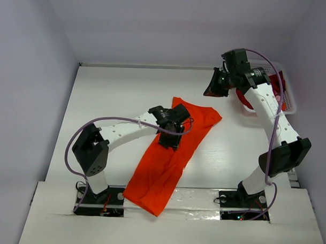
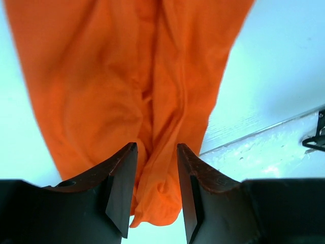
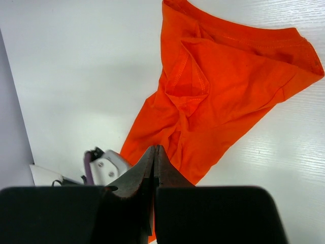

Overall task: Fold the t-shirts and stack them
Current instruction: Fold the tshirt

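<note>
The bright orange cloth t-shirt (image 1: 172,154) lies rumpled and unfolded, well apart from the white latticed plastic basket (image 1: 289,105); nothing is stacked yet. The left gripper (image 2: 156,147) hovers over it, jaws narrowly parted, empty. The right gripper (image 3: 154,148), near the basket, is closed. Only the top view shows dark red cloth (image 1: 243,98) in that basket.

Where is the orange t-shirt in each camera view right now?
Top external: the orange t-shirt lies diagonally mid-table, its near end between the arm bases.
Left wrist: it fills the upper middle, running down behind the open left hand.
Right wrist: it spreads from the upper right to the centre.
Shared landmark: the white table under the shirt in all three views.
</note>
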Available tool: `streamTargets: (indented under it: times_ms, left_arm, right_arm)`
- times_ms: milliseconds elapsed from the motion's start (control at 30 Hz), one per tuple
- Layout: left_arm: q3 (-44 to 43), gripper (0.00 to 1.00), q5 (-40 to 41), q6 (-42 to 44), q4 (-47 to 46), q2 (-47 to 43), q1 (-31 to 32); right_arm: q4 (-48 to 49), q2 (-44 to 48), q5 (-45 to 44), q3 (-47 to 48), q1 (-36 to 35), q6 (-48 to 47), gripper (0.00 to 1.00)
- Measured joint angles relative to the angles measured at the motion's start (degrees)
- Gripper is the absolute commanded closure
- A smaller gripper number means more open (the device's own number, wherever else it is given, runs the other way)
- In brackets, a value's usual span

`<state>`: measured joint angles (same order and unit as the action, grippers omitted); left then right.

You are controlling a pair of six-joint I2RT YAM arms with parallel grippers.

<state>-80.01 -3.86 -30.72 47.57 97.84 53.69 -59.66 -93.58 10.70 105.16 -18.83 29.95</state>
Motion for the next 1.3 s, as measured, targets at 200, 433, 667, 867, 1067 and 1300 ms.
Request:
streamTargets:
  times_ms: [200,433,667,867,1067,1300]
  left_arm:
    - [1.0,0.68,-0.3,0.7,-3.8,2.0,4.5]
    - [3.0,0.69,-0.9,1.5,-6.4,5.0,5.7]
    - [4.6,0.66,-1.3,1.8,-7.8,5.8,6.4]
    - [4.6,0.64,-1.5,2.0,-9.0,7.5,7.6]
    - [4.7,0.69,-1.2,2.2,-9.2,9.8,8.6]
    - [5.4,0.86,-0.7,2.1,-9.2,10.1,8.7]
  right_arm:
    - [0.0,0.0,0.0,0.0,0.0,0.0,1.00]
    - [0.0,0.0,0.0,0.0,0.0,-0.2,1.00]
    - [0.0,-0.1,0.0,0.0,0.0,-0.2,1.00]
    - [0.0,-0.2,0.1,0.0,0.0,-0.2,1.00]
    - [0.0,-0.3,0.1,0.0,0.0,-0.2,1.00]
    - [0.0,-0.3,0.2,0.0,0.0,-0.2,1.00]
